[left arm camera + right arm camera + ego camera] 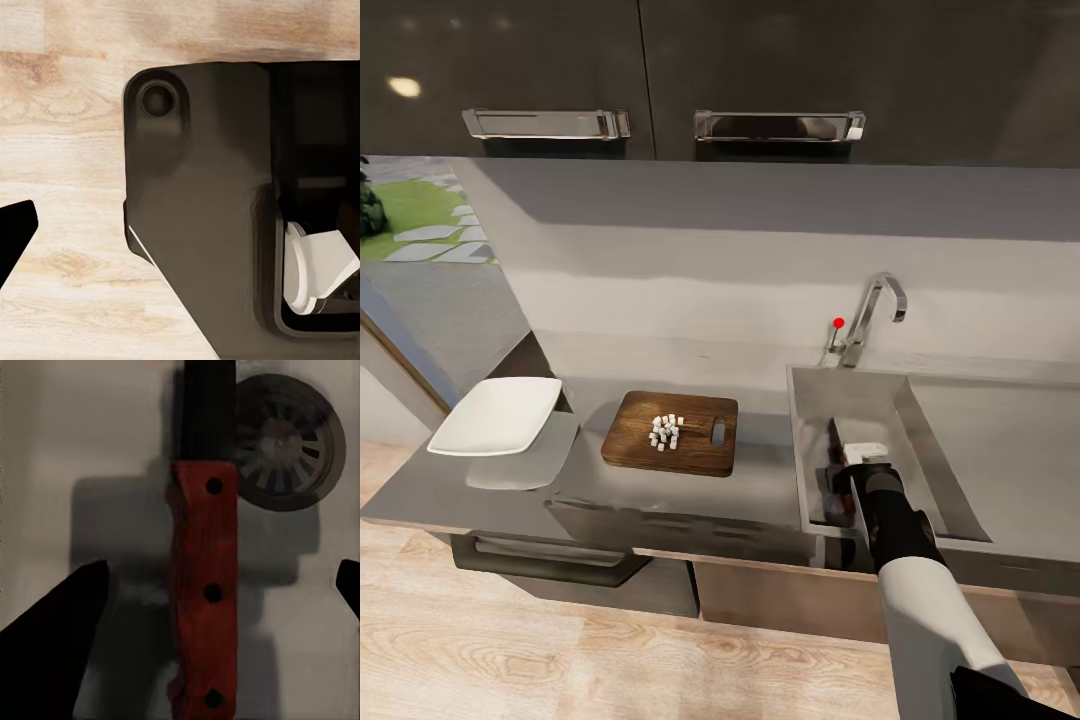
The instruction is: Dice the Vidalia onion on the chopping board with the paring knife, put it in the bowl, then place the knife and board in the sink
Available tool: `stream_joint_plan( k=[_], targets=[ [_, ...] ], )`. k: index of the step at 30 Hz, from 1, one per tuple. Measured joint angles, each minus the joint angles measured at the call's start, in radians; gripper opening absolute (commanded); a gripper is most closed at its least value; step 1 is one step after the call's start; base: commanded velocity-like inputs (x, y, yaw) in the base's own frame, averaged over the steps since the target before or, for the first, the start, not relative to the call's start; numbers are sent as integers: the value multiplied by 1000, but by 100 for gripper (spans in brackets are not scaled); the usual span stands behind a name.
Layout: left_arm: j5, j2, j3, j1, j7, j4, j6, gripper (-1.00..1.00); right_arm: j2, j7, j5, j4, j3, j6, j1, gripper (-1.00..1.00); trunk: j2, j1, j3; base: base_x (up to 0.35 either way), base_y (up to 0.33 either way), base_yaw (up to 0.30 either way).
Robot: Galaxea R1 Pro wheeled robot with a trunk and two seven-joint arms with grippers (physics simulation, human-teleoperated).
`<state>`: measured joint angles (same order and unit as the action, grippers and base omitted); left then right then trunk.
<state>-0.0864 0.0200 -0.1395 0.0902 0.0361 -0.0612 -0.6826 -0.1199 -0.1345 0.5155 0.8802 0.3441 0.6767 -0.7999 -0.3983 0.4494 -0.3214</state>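
The paring knife (832,440) with its red handle (202,600) lies flat on the bottom of the sink (900,400), blade pointing toward the back of the sink. My right gripper (852,468) hangs just above the handle, open, with a finger on either side and not touching it. The wooden chopping board (695,455) rests on the countertop left of the sink, with a small pile of white diced onion (666,431) on it. A white square bowl (497,414) stands further left. One dark fingertip (19,229) of my left gripper shows over the wooden floor, spread wide.
A chrome faucet (872,310) with a red-tipped lever rises behind the sink. Dark wall cabinets (660,80) hang above the counter. A drawer handle (545,565) runs under the counter's front edge. My dark base (202,210) sits under the left arm.
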Motion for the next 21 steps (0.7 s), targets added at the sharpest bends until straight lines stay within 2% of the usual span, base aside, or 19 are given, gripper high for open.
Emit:
stream_joint_plan(
  k=[10,14,16,18,21],
  targets=[
    [0,0,0,1,0,0,0,100,-1,-6,1,26,1,0,0,100,0,0,0,0,0,0],
    [0,0,0,0,0,0,0,100,-9,-34,1,204,-3,14,0,100,0,0,0,0,0,0],
    [0,0,0,0,0,0,1,100,-15,-63,0,317,-3,55,0,100,0,0,0,0,0,0],
    [0,0,0,0,-1,0,1,100,-18,-129,1,406,-2,123,0,100,0,0,0,0,0,0],
    [0,0,0,1,-2,0,1,100,-18,-232,4,484,-1,181,3,100,0,0,0,0,92,0]
  ],
)
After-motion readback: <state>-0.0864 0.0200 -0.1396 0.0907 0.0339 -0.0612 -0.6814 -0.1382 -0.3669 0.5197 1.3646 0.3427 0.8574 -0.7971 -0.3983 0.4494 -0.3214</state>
